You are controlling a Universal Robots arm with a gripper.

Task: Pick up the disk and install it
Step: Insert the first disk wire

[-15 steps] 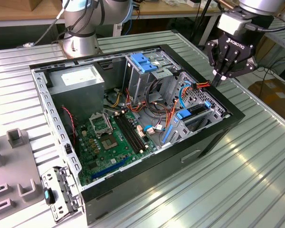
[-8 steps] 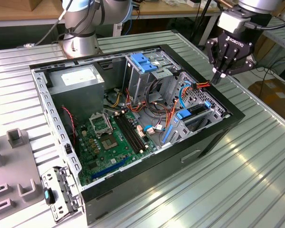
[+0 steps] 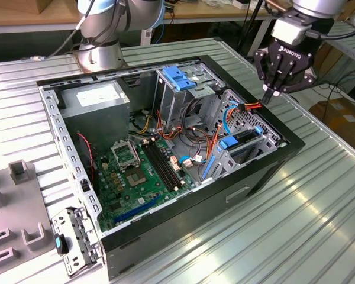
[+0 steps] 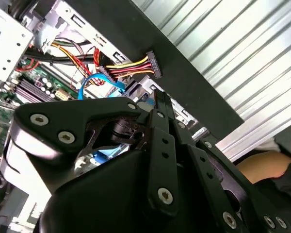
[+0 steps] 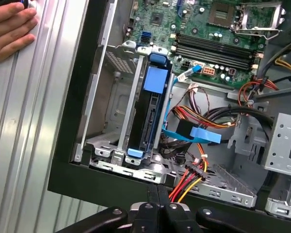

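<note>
The disk [image 3: 241, 139] sits on edge in the drive bay at the corner of the open computer case [image 3: 183, 225] on the exterior view's right, its blue carrier tabs showing at both ends. In the first wrist view the disk [image 5: 146, 116] stands between metal rails under a blue tab. My gripper [image 3: 271, 94] hovers just above the case's rim beside that bay, shut with nothing in it. Its fingertips [image 5: 158, 196] are pressed together near the rim, and in the second wrist view the gripper [image 4: 157, 102] points at the yellow and red power plug [image 4: 145, 63].
A grey power-supply box [image 3: 94, 97], a tall cage with a blue handle [image 3: 178, 77] and the motherboard [image 3: 136, 171] fill the case. Loose cables [image 3: 248, 106] lie near the bay. A person's hand [image 5: 9, 29] rests on the ribbed table. Grey fixtures [image 3: 18, 171] stand at the exterior view's left.
</note>
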